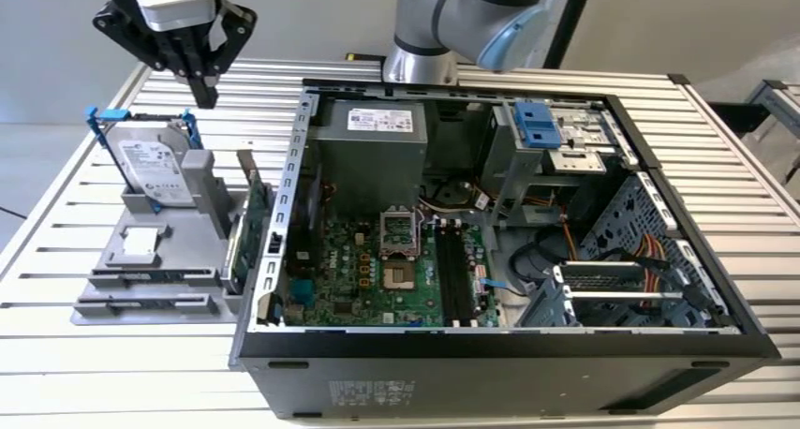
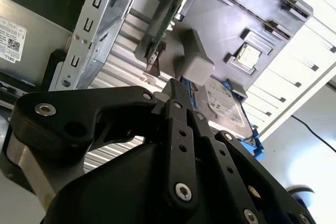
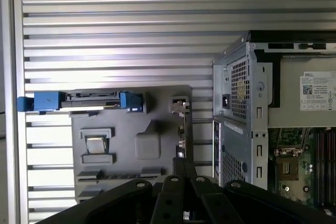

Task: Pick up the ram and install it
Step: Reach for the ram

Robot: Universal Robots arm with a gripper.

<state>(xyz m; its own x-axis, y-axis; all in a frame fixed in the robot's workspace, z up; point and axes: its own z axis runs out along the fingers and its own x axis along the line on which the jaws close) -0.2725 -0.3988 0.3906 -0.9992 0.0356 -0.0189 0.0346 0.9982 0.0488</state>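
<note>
My black gripper hangs shut and empty above the slatted table, behind the hard drive, at the exterior view's upper left. Its fingers meet in a point in both wrist views, over the grey holder. The ram looks like a thin dark strip on edge in a slot at the holder's near end, well away from the gripper. Long black memory slots lie on the motherboard inside the open computer case.
A silver hard drive in blue rails stands upright at the holder's far end, just below the gripper. A green expansion card stands between holder and case wall. The arm's base is behind the case.
</note>
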